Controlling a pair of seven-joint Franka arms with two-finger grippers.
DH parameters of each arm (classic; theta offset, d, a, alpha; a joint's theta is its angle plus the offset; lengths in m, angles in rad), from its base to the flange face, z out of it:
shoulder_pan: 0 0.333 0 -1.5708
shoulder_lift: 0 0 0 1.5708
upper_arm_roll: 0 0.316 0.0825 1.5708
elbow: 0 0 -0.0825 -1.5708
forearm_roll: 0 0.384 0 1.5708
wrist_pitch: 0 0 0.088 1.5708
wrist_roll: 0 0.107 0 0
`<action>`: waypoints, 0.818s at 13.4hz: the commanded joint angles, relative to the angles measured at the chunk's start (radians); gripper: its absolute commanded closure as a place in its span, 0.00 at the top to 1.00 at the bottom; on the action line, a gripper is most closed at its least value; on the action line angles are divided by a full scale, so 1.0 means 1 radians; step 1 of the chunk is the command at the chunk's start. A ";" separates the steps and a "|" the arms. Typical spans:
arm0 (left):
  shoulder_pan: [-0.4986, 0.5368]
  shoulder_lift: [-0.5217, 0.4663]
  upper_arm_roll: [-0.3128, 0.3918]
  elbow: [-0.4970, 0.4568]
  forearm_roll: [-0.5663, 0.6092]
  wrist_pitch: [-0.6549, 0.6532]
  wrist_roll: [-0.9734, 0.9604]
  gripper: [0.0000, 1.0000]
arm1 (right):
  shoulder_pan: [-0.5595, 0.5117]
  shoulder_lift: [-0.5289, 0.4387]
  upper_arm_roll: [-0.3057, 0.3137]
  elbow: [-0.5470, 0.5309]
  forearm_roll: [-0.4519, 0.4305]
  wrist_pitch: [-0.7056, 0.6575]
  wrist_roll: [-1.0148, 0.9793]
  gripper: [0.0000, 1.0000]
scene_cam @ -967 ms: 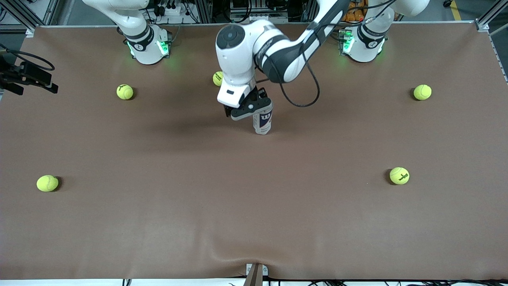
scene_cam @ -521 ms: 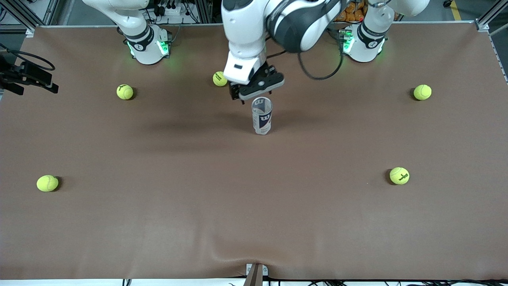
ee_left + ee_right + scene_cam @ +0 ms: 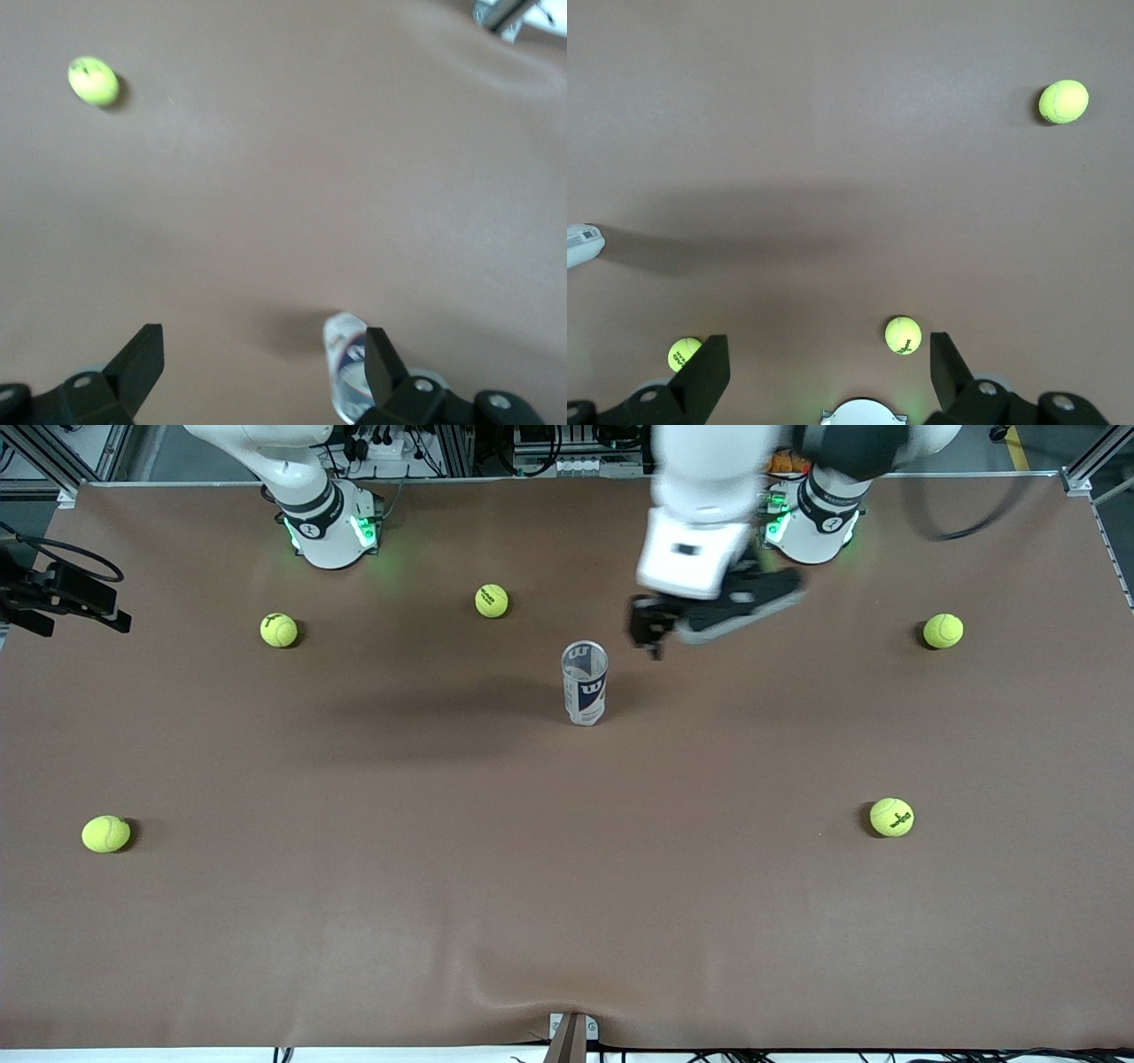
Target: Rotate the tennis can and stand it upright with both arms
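Note:
The tennis can (image 3: 585, 683) stands upright in the middle of the table, clear with a navy and white label and its open metallic rim on top. My left gripper (image 3: 709, 615) is open and empty, up in the air over the table between the can and the left arm's base. In the left wrist view the can (image 3: 348, 372) shows beside one fingertip (image 3: 379, 354) of the left gripper (image 3: 261, 345), not between the jaws. My right gripper (image 3: 826, 354) is open and empty, high over the right arm's base; it is at the left edge of the front view. The can (image 3: 579, 246) shows at the right wrist view's edge.
Several yellow-green tennis balls lie scattered: two near the right arm's base (image 3: 279, 630) (image 3: 492, 600), one near the left arm's end (image 3: 943, 631), two nearer the front camera (image 3: 106, 833) (image 3: 891, 817). A black gripper (image 3: 62, 593) sits at the right arm's end.
My left gripper let go of the can's top, rose and swung away toward the left arm's base. The can stays upright in place.

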 commanded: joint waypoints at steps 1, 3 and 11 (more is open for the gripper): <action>0.111 -0.066 -0.012 -0.023 -0.019 -0.018 0.191 1.00 | 0.008 -0.009 -0.001 -0.006 -0.018 -0.005 0.002 1.00; 0.202 -0.092 -0.012 -0.026 -0.056 -0.047 0.362 1.00 | 0.008 -0.009 -0.003 -0.006 -0.018 -0.003 0.002 1.00; 0.480 -0.147 -0.012 -0.078 -0.152 -0.071 0.735 1.00 | 0.010 -0.007 -0.001 -0.008 -0.018 -0.003 0.002 1.00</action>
